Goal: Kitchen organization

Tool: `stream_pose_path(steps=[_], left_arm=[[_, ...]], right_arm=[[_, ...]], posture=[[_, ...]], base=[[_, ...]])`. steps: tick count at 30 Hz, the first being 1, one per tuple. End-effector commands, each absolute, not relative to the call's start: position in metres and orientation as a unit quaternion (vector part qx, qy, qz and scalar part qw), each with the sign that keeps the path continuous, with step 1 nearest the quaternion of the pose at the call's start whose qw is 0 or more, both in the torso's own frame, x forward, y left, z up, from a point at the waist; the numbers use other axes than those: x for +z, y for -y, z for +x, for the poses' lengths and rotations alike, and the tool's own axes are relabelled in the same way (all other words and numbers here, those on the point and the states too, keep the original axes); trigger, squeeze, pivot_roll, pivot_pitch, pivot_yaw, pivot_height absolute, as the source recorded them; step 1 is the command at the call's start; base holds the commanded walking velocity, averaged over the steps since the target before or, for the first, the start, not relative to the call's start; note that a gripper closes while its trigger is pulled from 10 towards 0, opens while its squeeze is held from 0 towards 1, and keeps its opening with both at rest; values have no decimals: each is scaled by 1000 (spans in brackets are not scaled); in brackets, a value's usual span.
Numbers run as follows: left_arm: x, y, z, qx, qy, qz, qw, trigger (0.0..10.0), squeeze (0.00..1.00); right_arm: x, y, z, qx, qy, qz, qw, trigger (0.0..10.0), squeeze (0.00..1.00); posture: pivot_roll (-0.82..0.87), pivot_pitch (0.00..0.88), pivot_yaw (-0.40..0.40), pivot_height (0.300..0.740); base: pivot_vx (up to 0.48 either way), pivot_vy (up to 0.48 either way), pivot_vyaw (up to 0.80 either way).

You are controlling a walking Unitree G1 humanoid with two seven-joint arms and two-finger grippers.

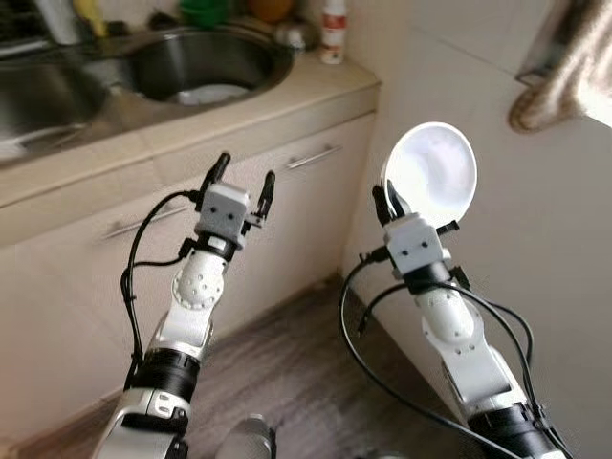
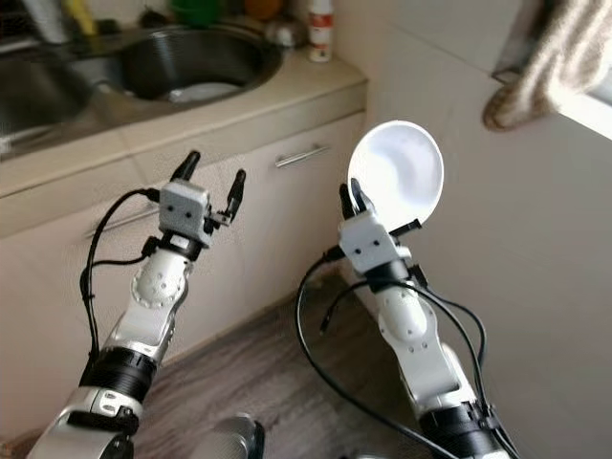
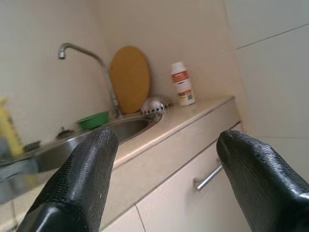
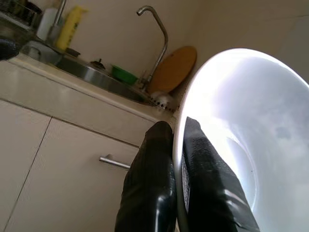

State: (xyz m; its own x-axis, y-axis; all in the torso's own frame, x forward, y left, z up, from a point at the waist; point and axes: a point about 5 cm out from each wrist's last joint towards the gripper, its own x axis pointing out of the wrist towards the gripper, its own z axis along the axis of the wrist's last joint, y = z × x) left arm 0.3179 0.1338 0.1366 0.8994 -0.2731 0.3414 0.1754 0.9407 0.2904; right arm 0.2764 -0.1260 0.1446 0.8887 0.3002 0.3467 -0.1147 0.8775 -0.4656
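The right gripper (image 1: 389, 203) pinches the white bowl (image 1: 432, 172) by its rim, so carry it level to the counter (image 1: 316, 86). The left gripper (image 1: 243, 184) stands spread and empty (ready to steady it).

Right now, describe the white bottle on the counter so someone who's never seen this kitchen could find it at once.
Start at the steel sink set in the beige counter. Past the sink's far rim, by the tiled wall, a round wooden cutting board leans upright. The white bottle stands just beside it, toward the counter's end: the one upright white container with an orange-red label.
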Motion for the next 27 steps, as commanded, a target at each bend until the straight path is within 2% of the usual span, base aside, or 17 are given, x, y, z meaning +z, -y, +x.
stream_pose_path(steps=[1, 8, 27], left_arm=[[143, -129, 318, -124, 208, 129, 962, 10000, 0], [143, -129, 318, -124, 210, 129, 961, 10000, 0], [143, -129, 317, -121, 217, 128, 960, 10000, 0]], right_arm=[[153, 128, 277, 98, 229, -222, 943, 0, 0], [154, 128, 278, 95, 234, -220, 942, 0, 0], [162, 135, 280, 63, 250, -208, 944, 0, 0]], posture=[[67, 0, -38, 740], [68, 0, -38, 740], [69, 0, -41, 740]], base=[[480, 0, 800], [480, 0, 800], [329, 0, 800]])
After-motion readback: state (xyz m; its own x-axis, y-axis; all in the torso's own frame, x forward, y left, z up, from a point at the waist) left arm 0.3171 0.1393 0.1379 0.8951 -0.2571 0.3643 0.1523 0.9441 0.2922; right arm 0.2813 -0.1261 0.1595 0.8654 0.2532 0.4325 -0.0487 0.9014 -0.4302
